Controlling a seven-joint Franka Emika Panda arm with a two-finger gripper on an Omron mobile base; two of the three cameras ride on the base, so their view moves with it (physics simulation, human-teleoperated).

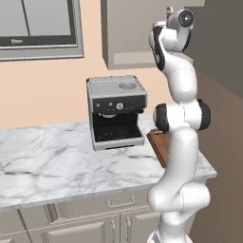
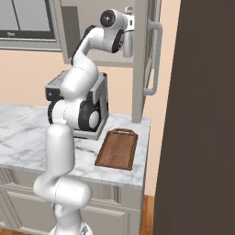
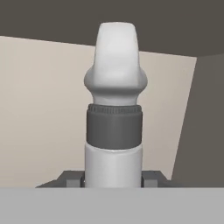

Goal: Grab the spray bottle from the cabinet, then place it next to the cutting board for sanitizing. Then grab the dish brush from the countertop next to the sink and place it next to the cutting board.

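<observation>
Two fingers (image 3: 72, 178) of the hand (image 3: 113, 179) flank the spray bottle (image 3: 113, 109) inside the cabinet (image 3: 43, 100), seemingly clamped.

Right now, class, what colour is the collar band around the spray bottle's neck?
Dark grey, between the pale body and pale head of the spray bottle; the hand view shows it best.

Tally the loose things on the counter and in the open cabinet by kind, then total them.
Coffee machine: 1
Cutting board: 1
Spray bottle: 1
Total: 3
</observation>
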